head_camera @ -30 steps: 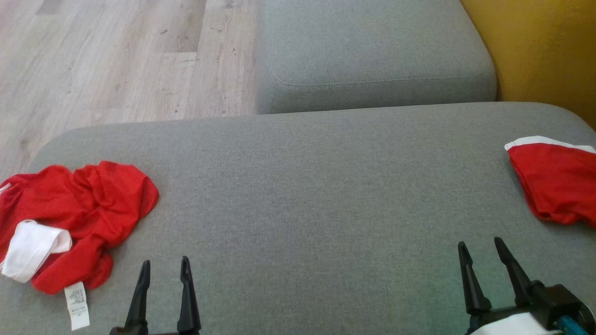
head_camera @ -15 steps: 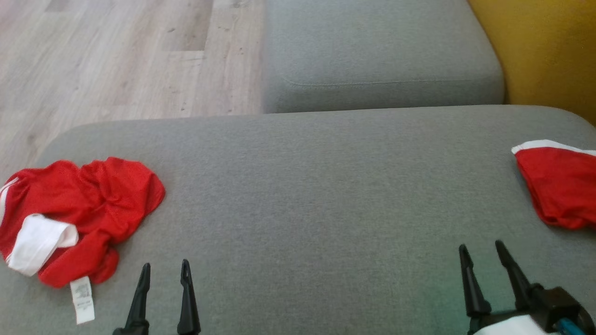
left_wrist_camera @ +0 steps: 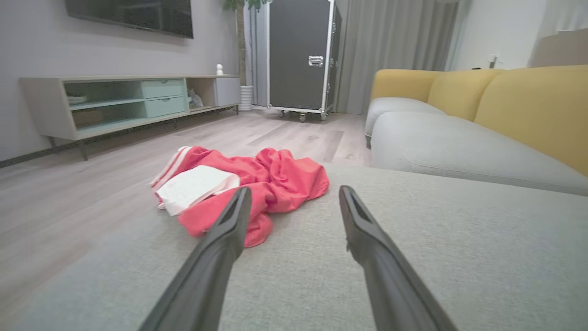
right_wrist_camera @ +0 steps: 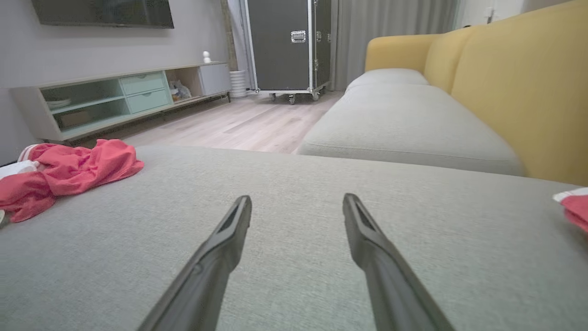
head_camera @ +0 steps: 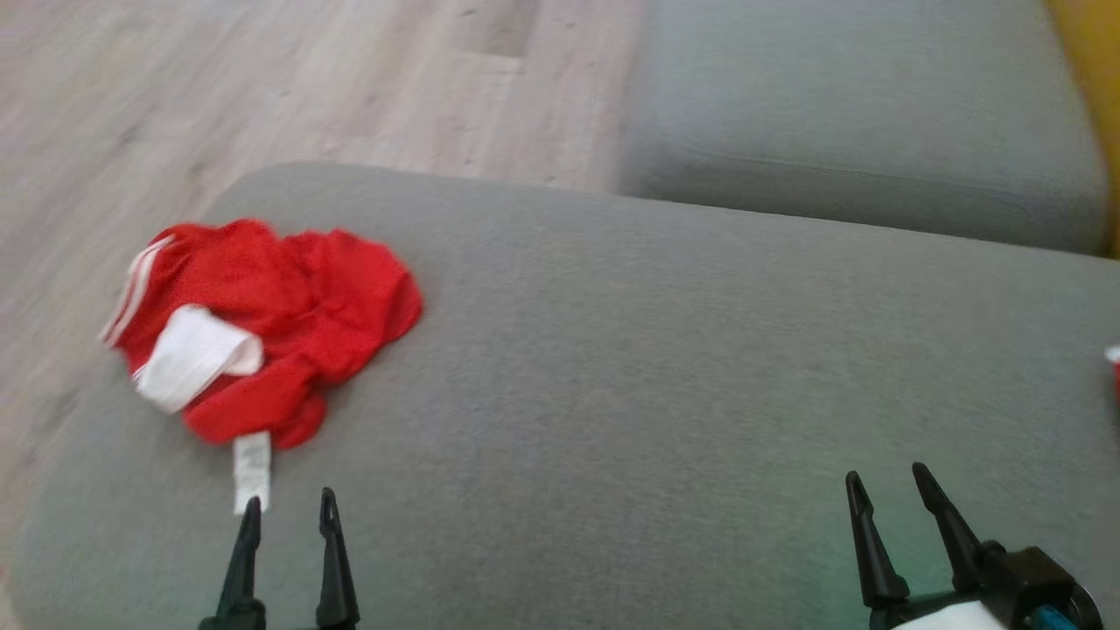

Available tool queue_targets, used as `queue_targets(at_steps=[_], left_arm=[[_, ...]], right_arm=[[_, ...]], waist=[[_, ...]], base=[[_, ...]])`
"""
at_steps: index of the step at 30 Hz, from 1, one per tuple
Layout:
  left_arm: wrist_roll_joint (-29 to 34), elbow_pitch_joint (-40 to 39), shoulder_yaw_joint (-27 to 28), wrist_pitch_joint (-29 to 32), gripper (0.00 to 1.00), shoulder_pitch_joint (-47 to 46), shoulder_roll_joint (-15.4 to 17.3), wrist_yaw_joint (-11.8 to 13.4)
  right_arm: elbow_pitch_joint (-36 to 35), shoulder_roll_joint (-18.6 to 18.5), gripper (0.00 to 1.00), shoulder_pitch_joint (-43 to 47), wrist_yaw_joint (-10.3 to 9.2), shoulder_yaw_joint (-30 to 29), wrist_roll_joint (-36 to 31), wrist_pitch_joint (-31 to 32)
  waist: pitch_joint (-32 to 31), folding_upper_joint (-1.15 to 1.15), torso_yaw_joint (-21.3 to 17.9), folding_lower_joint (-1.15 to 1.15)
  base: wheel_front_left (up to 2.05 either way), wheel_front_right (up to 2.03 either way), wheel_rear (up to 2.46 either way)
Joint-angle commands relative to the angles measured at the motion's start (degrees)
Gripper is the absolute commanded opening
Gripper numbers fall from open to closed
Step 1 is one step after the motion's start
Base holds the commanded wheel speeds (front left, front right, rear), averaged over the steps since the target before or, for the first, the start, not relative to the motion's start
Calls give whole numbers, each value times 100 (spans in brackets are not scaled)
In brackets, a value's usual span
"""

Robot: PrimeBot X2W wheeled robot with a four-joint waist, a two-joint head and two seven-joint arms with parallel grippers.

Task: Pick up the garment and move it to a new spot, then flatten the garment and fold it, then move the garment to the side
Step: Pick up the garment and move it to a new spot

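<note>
Looking at a crumpled red garment [head_camera: 271, 328] heaped toward the left end of the grey cushion [head_camera: 656, 394], close to the far-left edge by the floor [head_camera: 262, 79]. Seems like thin mesh sportswear, so guessing very light, soft and floppy, bound to sag and bunch once lifted. Probably a bit slick too. Wouldn't pinch the dangling white tag [head_camera: 252, 468], way too flimsy. Better to go for the white band [head_camera: 197, 354] on top or a thick ridge of red folds, and take a proper bite of cloth. Likely needs both claws on two corners for the flattening.

Got the left claw [head_camera: 290, 500] spread wide, holding nothing, just on the near side of the tag. Same for the right claw [head_camera: 886, 474]: wide, empty, over bare cushion, well apart from the garment.

From the head: top-down outline plus the tag. From the left wrist: a low side-on look at how the pile humps up, with one finger [left_wrist_camera: 232, 216] overlapping its near edge; can't tell if touching. From the right wrist: a clearer look at another red-and-white cloth [right_wrist_camera: 574, 204] at the cushion's right end, plus the yellow backrest [right_wrist_camera: 519, 92].
</note>
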Motion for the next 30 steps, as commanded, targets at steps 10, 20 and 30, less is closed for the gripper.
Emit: queue_targets(at_steps=[10,20,30], left_arm=[[-10,-375,579,-28,100,-332,-25,53],[128,-130,1089,-28,100,-2349,236,-282],[90,2683,1148,857,100,-5693,898,-435]], right_arm=[[-185,-191,100,-293,-4,90,21,-63],[-356,-974,100,-842,-4,206,-151,-63],[-637,-1946,100,-1314,-4,214,-194,-63]], waist=[[464,0,1131,0],[1871,0,1073,0],[3080,0,684,0]], base=[[0,0,0],[0,0,0],[0,0,0]])
